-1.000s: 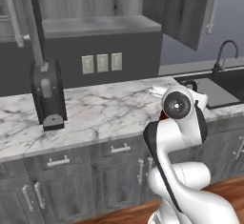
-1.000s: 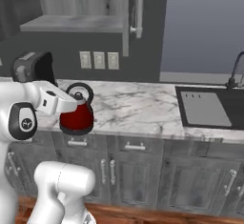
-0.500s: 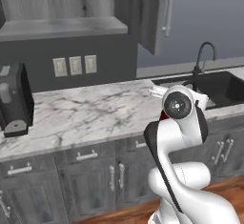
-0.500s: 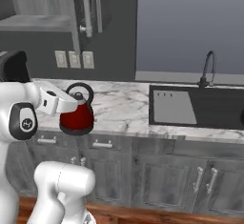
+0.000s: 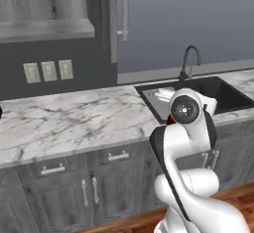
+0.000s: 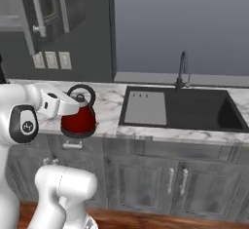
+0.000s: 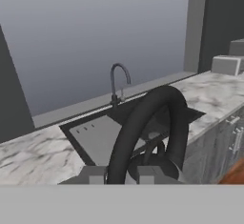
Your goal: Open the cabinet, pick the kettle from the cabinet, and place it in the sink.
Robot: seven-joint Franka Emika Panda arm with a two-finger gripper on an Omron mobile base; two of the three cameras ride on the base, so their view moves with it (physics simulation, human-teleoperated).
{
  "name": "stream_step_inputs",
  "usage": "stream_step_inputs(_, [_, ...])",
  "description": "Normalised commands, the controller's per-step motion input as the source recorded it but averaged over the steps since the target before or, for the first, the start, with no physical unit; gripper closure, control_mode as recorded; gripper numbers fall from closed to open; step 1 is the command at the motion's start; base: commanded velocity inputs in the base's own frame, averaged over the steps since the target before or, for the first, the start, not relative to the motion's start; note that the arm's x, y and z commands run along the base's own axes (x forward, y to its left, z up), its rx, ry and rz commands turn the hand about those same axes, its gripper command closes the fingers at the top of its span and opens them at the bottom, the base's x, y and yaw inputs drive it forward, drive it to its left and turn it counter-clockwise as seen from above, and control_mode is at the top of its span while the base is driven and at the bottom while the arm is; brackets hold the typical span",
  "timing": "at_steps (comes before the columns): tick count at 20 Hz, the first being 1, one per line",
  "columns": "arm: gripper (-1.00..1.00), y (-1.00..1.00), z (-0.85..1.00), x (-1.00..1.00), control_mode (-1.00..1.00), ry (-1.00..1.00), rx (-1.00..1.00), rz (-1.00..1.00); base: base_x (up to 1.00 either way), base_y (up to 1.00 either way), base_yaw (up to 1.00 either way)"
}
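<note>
Right now the red dome-shaped kettle (image 6: 79, 120) hangs in the air at the front edge of the white marble bench (image 6: 109, 107), well to the left of the sink (image 6: 194, 107) and apart from it. The pincer (image 6: 70, 104) is closed tight on the kettle's black arched handle (image 7: 143, 127), which curves up thick and glossy right before the hand camera.

Between kettle and sink lies bare veined marble, nothing standing in the way. The sink is a black rectangular basin sunk into the stone, with a flat grey drainboard (image 6: 145, 107) on its near-left side and a thin dark hooked faucet (image 6: 182, 69) at the back; the basin looks empty as far as I can see into it.

Up on the wall the cabinet (image 5: 47, 6) stands open, its dark grey wood-grain door (image 5: 115, 16) swung outward with a long silver bar handle (image 5: 123, 10), and the visible shelf edge is bare. Three pale outlets (image 5: 48, 71) sit on the dark backsplash below. Under the bench run grey panelled cabinets (image 6: 155, 184) with short silver handles, above a reddish wooden floor (image 6: 146, 219).
</note>
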Motion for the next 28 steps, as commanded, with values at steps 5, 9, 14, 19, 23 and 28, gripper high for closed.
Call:
stream_step_inputs(5, [1.00, 0.00, 0.00, 0.00, 1.00, 0.00, 0.00, 0.00, 0.11, -0.67, 0.00])
stream_step_inputs(9, [1.00, 0.00, 0.00, 0.00, 1.00, 0.00, 0.00, 0.00, 0.16, -0.65, 0.00])
stream_step_inputs(14, [1.00, 0.00, 0.00, 0.00, 1.00, 0.00, 0.00, 0.00, 0.17, -0.65, 0.00])
stream_step_inputs(19, [1.00, 0.00, 0.00, 0.00, 1.00, 0.00, 0.00, 0.00, 0.21, -0.63, 0.00])
stream_step_inputs(23, [1.00, 0.00, 0.00, 0.00, 1.00, 0.00, 0.00, 0.00, 0.23, -0.62, 0.00])
stream_step_inputs(28, [1.00, 0.00, 0.00, 0.00, 1.00, 0.00, 0.00, 0.00, 0.26, -0.60, 0.00])
